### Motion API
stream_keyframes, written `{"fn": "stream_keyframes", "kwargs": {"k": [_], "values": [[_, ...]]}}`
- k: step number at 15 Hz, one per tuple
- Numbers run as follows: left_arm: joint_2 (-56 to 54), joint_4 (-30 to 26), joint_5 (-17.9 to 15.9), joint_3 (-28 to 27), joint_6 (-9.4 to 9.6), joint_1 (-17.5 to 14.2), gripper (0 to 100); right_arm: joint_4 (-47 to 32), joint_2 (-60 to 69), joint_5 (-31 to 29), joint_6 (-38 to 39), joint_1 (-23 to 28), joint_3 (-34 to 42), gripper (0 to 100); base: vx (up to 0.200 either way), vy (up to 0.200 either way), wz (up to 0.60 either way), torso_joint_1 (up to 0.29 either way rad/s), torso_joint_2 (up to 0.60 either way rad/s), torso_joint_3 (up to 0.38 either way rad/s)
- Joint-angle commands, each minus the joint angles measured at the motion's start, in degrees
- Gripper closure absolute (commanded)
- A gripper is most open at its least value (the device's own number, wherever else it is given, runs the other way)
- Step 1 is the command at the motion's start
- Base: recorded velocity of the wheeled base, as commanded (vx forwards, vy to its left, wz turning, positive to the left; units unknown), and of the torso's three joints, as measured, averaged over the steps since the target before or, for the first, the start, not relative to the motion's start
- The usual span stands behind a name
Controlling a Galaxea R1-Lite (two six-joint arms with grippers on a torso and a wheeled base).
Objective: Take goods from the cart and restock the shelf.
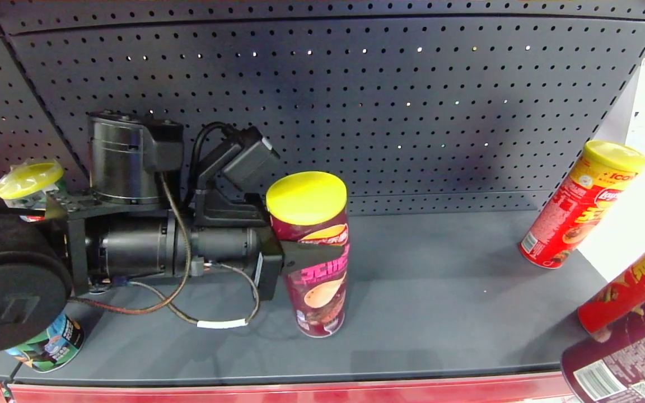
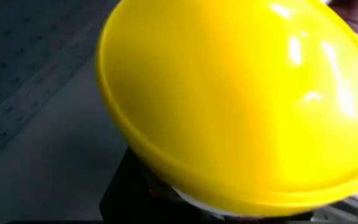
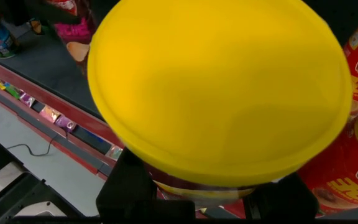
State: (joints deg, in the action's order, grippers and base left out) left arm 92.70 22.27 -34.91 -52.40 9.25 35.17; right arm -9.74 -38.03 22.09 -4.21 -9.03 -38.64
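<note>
A maroon chip can (image 1: 316, 263) with a yellow lid (image 1: 307, 196) stands upright on the grey shelf (image 1: 440, 296), left of centre. My left gripper (image 1: 322, 253) is shut on its upper half, reaching in from the left. The same lid (image 2: 241, 99) shows close up in the left wrist view. My right gripper (image 3: 204, 202) is shut on a second dark can just below its yellow lid (image 3: 219, 87), off the shelf's front. A maroon can (image 1: 625, 358) pokes in at the head view's lower right corner.
A red can (image 1: 580, 204) stands at the shelf's right end, and another red can (image 1: 630, 291) lies beyond the right edge. A green can (image 1: 48, 341) and a yellow-lidded can (image 1: 28, 182) stand at the left. A pegboard wall (image 1: 356, 101) backs the shelf. Bare shelf lies between the maroon and red cans.
</note>
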Motion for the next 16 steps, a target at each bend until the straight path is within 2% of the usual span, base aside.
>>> {"fn": "stream_keyframes", "kwargs": {"k": [1, 2, 3, 4, 6, 7, 8, 9, 14, 16], "values": [[-1.03, 0.23, -1.82, 1.59, 1.73, -0.98, 100, -0.02, -0.2, 0.06, -0.01, -0.11, -0.2, 100, 0.0, 0.0, 0.0, 0.0, 0.0, 0.0], [0.2, 0.32, -4.2, 2.3, 5.34, -1.95, 100, -0.02, -0.11, 0.06, -0.01, -0.11, -0.29, 100, 0.0, 0.0, 0.0, 0.0, 0.0, 0.0], [0.55, 0.23, -6.31, 2.65, 6.66, -2.12, 100, -0.1, -0.11, 0.06, -0.01, -0.11, -0.73, 100, 0.0, 0.0, 0.0, 0.0, 0.0, 0.0], [0.55, 0.23, -6.92, 2.74, 6.92, -2.21, 100, -0.28, -0.11, 0.06, -0.01, -0.11, -0.91, 100, 0.0, 0.0, 0.0, 0.0, 0.0, 0.0], [1.61, 0.32, -8.33, 3.26, 8.76, -2.74, 100, -0.28, -1.43, 0.06, -0.01, -0.11, -2.49, 100, 0.0, 0.0, 0.0, 0.0, 0.0, 0.0], [2.14, 0.4, -9.47, 3.44, 10.0, -3.27, 100, -0.28, -2.31, 0.06, -0.01, -0.11, -3.28, 100, 0.0, 0.0, 0.0, 0.0, 0.0, 0.0], [2.31, 0.32, -10.88, 4.23, 12.02, -3.79, 100, -0.1, -3.01, 0.15, -0.01, -0.2, -3.98, 100, 0.0, 0.0, 0.0, 0.0, 0.0, 0.0], [2.22, 0.32, -11.58, 5.29, 12.9, -3.79, 100, -0.1, -3.45, 0.15, -0.01, -0.2, -4.51, 100, 0.0, 0.0, 0.0, 0.0, 0.0, 0.0], [0.99, 0.4, -15.27, 5.99, 12.98, -3.79, 100, -0.02, -4.86, 0.06, -0.01, -0.28, -4.77, 100, 0.0, 0.0, 0.0, 0.0, 0.0, 0.0], [0.64, 0.32, -15.71, 6.43, 12.98, -3.79, 100, -0.02, -5.03, 0.06, -0.01, -0.2, -4.77, 100, 0.0, 0.0, 0.0, 0.0, 0.0, 0.0]]}}
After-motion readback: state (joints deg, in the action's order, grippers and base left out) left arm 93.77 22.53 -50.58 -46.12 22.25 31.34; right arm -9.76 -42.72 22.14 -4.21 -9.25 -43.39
